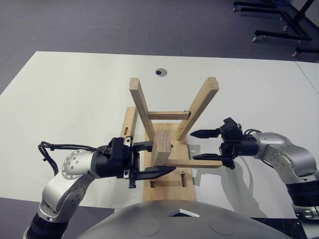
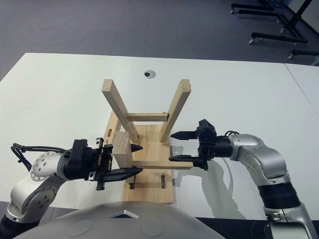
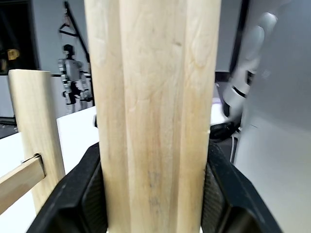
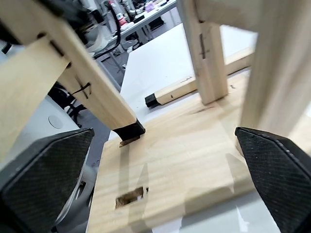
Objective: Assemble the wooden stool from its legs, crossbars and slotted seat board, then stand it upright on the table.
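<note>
The slotted seat board lies flat on the white table. Two far legs stand up from it, slanting outward, with a crossbar between them. My left gripper is shut on a third, near leg; in the left wrist view that leg sits between the pads. A second crossbar runs right from this leg. My right gripper is open just right of the stool, its lower finger beside that crossbar's free end. An empty slot shows in the board.
A small round grommet sits in the table behind the stool. Black wheeled frames stand on the floor at the back right. A black cable loops beside my left arm.
</note>
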Tool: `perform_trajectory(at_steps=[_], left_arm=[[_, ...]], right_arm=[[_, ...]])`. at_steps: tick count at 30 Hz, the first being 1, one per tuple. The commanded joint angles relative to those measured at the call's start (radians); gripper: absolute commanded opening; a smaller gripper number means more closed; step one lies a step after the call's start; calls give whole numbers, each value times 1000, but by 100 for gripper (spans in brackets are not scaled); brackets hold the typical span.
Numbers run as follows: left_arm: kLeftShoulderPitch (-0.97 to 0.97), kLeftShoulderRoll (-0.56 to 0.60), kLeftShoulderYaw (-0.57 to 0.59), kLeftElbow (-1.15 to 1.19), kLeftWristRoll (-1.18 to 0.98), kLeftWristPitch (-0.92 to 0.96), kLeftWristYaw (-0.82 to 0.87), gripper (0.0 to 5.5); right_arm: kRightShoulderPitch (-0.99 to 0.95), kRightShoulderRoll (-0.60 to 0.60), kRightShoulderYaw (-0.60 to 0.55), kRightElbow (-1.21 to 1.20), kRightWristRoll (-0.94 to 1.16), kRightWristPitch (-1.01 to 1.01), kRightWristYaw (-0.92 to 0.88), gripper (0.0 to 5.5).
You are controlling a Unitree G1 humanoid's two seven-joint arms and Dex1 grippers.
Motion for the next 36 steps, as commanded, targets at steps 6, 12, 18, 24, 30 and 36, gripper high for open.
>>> perform_trajectory(at_steps=[6, 12, 18, 24, 30, 36], left_arm=[[58, -4, -54, -12, 29, -25, 71, 204], [197, 26, -51, -68, 89, -122, 91, 204], [228, 32, -92, -12, 127, -186, 64, 204], [183, 52, -74, 23, 119, -203, 64, 204], [108, 55, -77, -6, 30, -148, 62, 204], [148, 94, -57, -22, 37, -146, 49, 204]], right_arm=[[-11, -54, -29, 25, 5, 22, 42, 535], [-22, -121, -43, 80, -23, 8, 97, 535], [-61, -132, -27, 113, -39, 5, 118, 535], [-38, -120, -14, 103, -49, -2, 121, 535], [-31, -122, -16, 106, -64, -17, 125, 535], [-22, -139, -23, 115, -73, -28, 152, 535]])
